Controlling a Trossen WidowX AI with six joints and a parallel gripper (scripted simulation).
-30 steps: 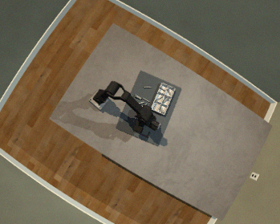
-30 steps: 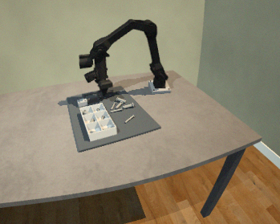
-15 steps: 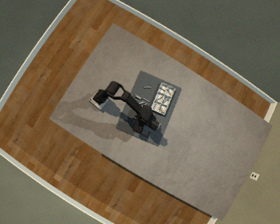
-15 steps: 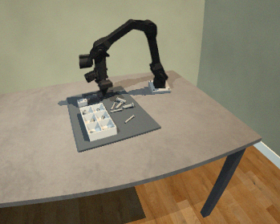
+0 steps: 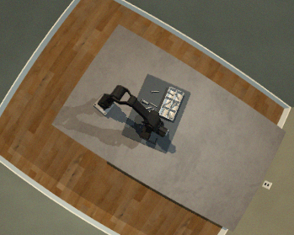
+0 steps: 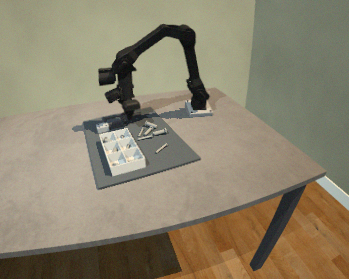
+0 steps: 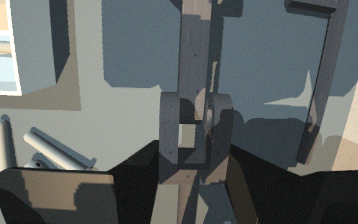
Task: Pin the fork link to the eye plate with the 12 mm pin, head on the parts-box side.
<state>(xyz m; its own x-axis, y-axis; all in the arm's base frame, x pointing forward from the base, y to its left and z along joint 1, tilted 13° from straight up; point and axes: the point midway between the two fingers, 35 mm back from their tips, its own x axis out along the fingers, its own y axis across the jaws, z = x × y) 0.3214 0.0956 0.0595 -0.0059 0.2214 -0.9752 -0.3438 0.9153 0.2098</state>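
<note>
Black gripper (image 7: 195,165) clamped on grey steel fork link (image 7: 194,127) beside white parts box (image 7: 30,55); looks rigid, slick, prob heavy — hold shank, cheeks free.

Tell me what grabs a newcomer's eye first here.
The black arm arches over the grey table, its gripper shut on the fork link above the dark mat. Beside it sit the white parts box and loose pins.
</note>
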